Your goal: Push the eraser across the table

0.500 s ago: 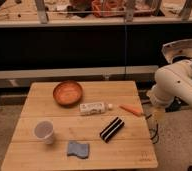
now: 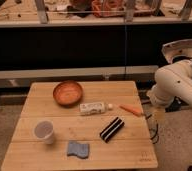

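Note:
The eraser (image 2: 112,129), a flat black block with two pale stripes, lies at a slant on the right half of the light wooden table (image 2: 89,159). My white arm (image 2: 176,85) hangs at the table's right edge. The gripper (image 2: 158,116) points down beside that edge, to the right of the eraser and a little farther back, apart from it. It holds nothing that I can see.
An orange bowl (image 2: 67,93) sits at the back. A white capped tube (image 2: 93,107) and an orange carrot-like piece (image 2: 130,109) lie mid-table. A pale cup (image 2: 44,131) and a blue sponge (image 2: 78,149) are front left. A dark shelf wall stands behind.

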`<state>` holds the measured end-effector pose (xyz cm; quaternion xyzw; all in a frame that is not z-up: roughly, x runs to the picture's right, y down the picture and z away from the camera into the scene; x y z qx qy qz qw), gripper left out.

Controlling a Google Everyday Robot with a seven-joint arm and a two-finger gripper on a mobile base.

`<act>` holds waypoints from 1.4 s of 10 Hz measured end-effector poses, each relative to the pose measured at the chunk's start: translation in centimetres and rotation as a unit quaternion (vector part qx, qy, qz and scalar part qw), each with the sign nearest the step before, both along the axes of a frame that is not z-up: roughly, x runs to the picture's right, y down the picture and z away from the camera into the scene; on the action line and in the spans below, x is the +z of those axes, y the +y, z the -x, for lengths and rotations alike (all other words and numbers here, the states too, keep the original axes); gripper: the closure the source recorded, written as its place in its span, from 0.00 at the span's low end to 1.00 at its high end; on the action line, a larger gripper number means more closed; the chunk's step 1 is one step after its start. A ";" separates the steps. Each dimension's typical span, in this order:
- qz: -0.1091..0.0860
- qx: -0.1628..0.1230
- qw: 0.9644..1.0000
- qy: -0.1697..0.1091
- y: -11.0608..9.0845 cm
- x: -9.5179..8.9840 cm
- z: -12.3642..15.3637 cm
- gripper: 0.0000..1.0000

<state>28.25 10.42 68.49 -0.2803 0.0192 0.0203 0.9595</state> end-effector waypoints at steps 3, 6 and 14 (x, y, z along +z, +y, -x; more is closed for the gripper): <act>0.000 0.000 1.000 0.000 0.0 0.0 0.0 0.20; 0.000 0.000 1.000 0.000 0.0 0.0 0.0 0.20; 0.008 -0.013 0.999 -0.031 2.1 0.3 3.9 0.20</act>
